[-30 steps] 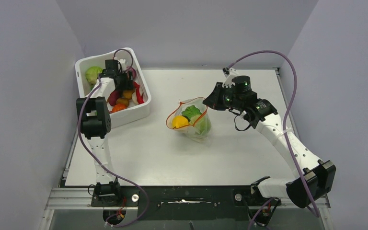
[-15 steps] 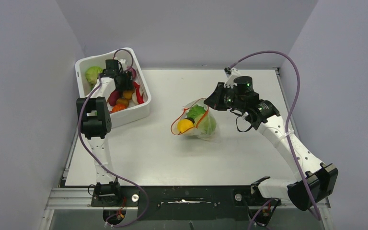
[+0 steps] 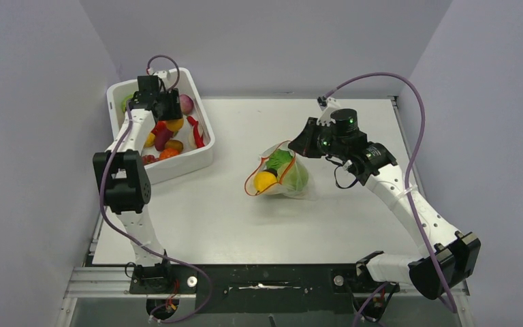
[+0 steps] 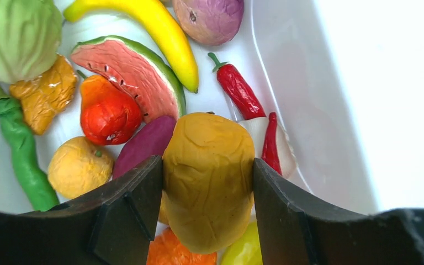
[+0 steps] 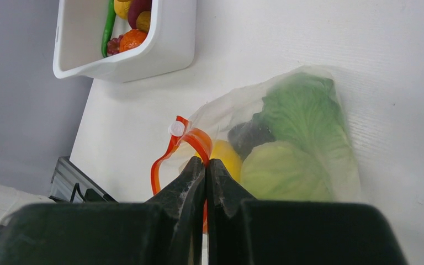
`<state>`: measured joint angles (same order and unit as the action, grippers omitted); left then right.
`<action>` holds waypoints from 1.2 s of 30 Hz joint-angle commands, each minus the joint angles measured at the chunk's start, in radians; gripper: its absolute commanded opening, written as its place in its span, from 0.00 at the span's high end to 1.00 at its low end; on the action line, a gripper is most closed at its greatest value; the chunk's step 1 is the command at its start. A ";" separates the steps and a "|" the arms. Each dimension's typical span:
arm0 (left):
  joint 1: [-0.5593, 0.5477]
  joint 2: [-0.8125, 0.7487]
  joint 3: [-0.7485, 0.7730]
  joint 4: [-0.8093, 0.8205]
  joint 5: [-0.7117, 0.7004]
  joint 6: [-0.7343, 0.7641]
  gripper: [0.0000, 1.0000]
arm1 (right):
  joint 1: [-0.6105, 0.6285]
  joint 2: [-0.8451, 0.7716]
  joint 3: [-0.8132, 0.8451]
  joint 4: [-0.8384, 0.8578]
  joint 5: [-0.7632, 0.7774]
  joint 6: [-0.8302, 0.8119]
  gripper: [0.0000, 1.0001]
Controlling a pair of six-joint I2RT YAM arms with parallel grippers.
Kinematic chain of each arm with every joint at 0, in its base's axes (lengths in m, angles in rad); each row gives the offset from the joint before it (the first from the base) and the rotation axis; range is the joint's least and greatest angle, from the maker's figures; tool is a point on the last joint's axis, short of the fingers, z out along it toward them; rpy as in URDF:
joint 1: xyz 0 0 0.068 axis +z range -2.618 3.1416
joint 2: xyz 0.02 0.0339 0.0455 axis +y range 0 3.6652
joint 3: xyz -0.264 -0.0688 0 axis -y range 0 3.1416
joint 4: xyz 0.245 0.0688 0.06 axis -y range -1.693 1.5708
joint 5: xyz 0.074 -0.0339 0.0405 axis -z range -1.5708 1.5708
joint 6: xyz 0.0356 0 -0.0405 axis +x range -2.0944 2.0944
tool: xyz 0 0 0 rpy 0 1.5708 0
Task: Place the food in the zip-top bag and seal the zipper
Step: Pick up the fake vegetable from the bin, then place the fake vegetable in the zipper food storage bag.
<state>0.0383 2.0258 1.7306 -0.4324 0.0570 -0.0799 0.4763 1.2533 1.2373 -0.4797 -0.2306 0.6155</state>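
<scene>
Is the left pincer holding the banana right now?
No, the left pincer grips a mustard-yellow lump, while the banana lies loose in the tub.

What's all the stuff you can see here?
table: one, white, underneath
tub: one, white, table's far-left
zip-top bag: one, clear, mid-table
zipper: one, red-orange, bag's mouth
lettuce: one, dark green, in bag
cabbages: two, pale green, bag and tub
round fruit: one, yellow, in bag
dark piece: one, blackish, in bag
banana: one, yellow, in tub
watermelon slice: one, red-green, in tub
chillies: two, red, in tub
potato: one, tan, held over tub
other tub food: several, orange, red, purple, green
left gripper: one, black, shut on potato
right gripper: one, black, shut on zipper
</scene>
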 commanded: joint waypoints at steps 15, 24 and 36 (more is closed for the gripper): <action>-0.002 -0.437 -0.307 0.196 0.184 -0.173 0.69 | 0.028 0.011 0.028 0.103 -0.018 0.088 1.00; -0.053 -0.622 -0.491 0.357 0.399 -0.298 0.71 | 0.035 0.058 0.071 0.126 -0.025 0.139 1.00; -0.318 -0.807 -0.643 0.517 0.537 -0.390 0.70 | 0.047 0.093 0.090 0.144 0.015 0.153 1.00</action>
<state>-0.2050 1.2842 1.1126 -0.0414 0.5247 -0.4194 0.5133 1.3506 1.2739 -0.4175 -0.2352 0.7513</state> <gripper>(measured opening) 0.540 0.029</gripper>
